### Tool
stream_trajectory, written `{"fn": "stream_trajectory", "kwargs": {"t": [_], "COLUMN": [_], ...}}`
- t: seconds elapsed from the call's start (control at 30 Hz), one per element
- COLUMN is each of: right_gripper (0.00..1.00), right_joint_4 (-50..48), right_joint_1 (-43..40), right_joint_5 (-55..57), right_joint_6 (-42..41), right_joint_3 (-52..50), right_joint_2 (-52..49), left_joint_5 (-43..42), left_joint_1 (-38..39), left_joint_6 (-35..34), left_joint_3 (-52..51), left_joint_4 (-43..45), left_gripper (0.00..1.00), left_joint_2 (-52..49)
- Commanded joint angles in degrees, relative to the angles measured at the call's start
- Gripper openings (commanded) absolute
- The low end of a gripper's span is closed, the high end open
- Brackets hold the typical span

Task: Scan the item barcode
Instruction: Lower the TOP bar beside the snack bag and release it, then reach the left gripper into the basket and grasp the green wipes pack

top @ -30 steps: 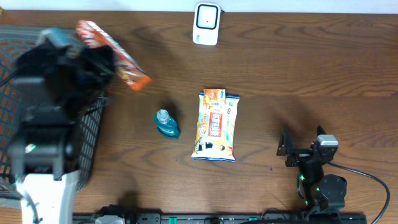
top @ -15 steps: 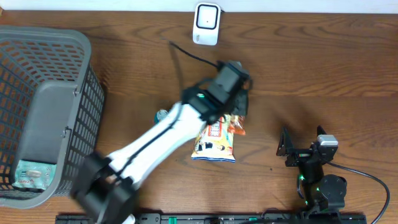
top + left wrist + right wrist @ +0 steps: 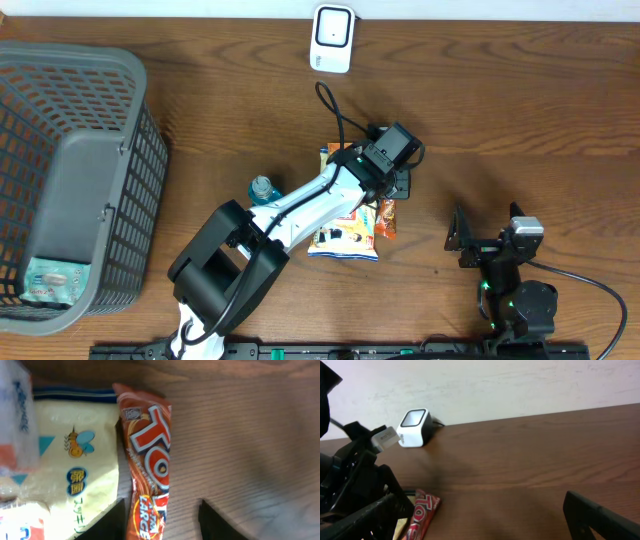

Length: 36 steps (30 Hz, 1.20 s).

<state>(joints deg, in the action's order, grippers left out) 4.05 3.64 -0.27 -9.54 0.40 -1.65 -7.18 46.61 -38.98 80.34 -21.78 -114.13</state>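
Hovering over the snack bar (image 3: 150,460), the left gripper (image 3: 161,525) stands with jaws apart, clamping nothing. Bar lies flat mid-table beside the wipes pack (image 3: 75,455), well apart from the far scanner (image 3: 332,38); scanning judged outstanding.

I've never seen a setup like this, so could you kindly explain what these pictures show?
These are two robot arms at a wooden table, each ending in a two-finger gripper. One picture looks down from above; the other two come from wrist cameras. On the table are a grey basket, a white scanner, a blue bottle, a yellow pouch and an orange snack bar. The left gripper hangs open over the snack bar, a finger either side, not gripping it. The right gripper rests open and empty.
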Motion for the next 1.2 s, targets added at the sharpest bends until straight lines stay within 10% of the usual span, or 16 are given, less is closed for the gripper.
{"fn": "stream_trajectory", "kwargs": {"t": [0.0,0.33,0.57,0.9,1.17], "right_gripper": [0.99,0.99,0.99,0.99,0.99], "right_joint_4": [0.2,0.2,0.2,0.2,0.2], "right_joint_1": [0.2,0.2,0.2,0.2,0.2], "right_joint_5": [0.1,0.1,0.1,0.1,0.1], "right_joint_6": [0.9,0.8,0.8,0.8,0.9], "right_joint_3": [-0.1,-0.1,-0.1,-0.1,-0.1], "right_joint_2": [0.1,0.1,0.1,0.1,0.1], "left_joint_5": [0.3,1.1,25.6,26.5,24.0], "left_joint_1": [-0.5,-8.4,-21.2,-59.3,-80.0], "left_joint_6": [-1.9,11.9,12.7,-12.1,-13.8], "left_joint_3": [0.2,10.3,12.1,11.6,0.2], "left_joint_4": [-2.0,-14.0,-19.4,-42.8,-47.4], "left_gripper": [0.55,0.61,0.74,0.76,0.77], "left_joint_2": [1.5,17.9,33.9,36.2,31.4]}}
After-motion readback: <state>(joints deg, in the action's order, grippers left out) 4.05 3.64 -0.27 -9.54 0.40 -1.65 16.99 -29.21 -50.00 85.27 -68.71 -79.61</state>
